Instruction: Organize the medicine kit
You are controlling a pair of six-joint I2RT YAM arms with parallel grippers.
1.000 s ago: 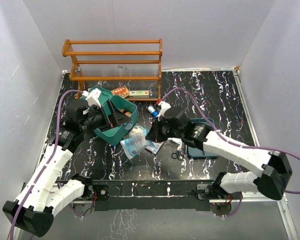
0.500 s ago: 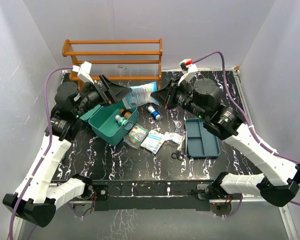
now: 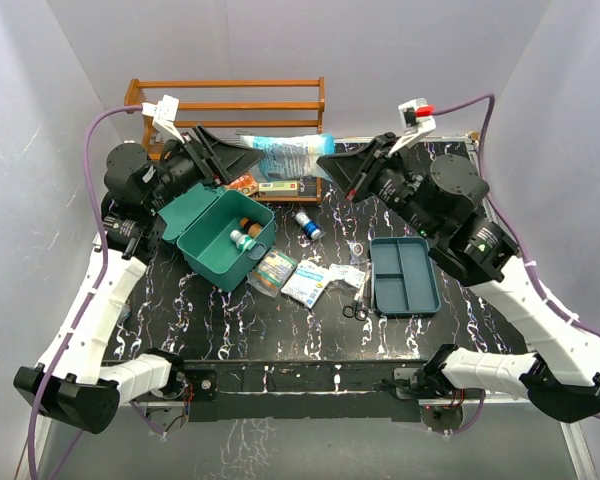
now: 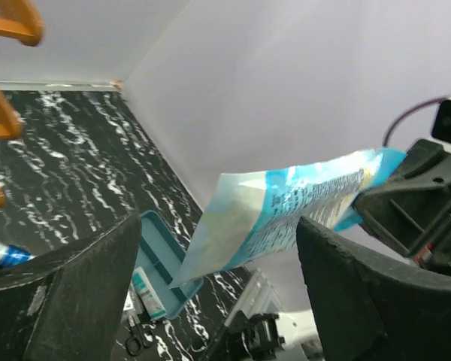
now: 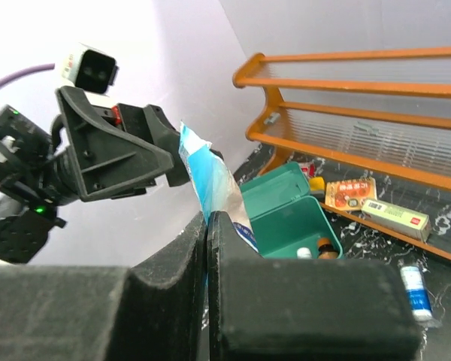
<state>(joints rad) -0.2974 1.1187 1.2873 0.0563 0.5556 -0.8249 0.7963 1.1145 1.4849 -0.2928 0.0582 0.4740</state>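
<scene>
The medicine kit, a teal box (image 3: 216,250) with its lid up, stands left of centre and holds two small bottles (image 3: 243,233); it also shows in the right wrist view (image 5: 286,226). Its darker insert tray (image 3: 405,277) lies apart on the right. My right gripper (image 3: 328,162) is raised and shut on one end of a blue-and-white foil packet (image 3: 285,150), as the right wrist view (image 5: 208,219) shows. My left gripper (image 3: 248,160) is raised opposite it, jaws wide open (image 4: 216,226), with the packet's free end (image 4: 278,210) between the fingers, untouched.
The orange wooden rack (image 3: 230,100) stands at the back behind the packet, with small boxes (image 3: 278,186) under it. A blue bottle (image 3: 306,224), sachets (image 3: 305,281) and scissors (image 3: 355,311) lie between box and tray. White walls close in both sides.
My right gripper picked the packet up from the table and lifted it high toward the rack. My left gripper rose from the box to meet the packet's free end.
</scene>
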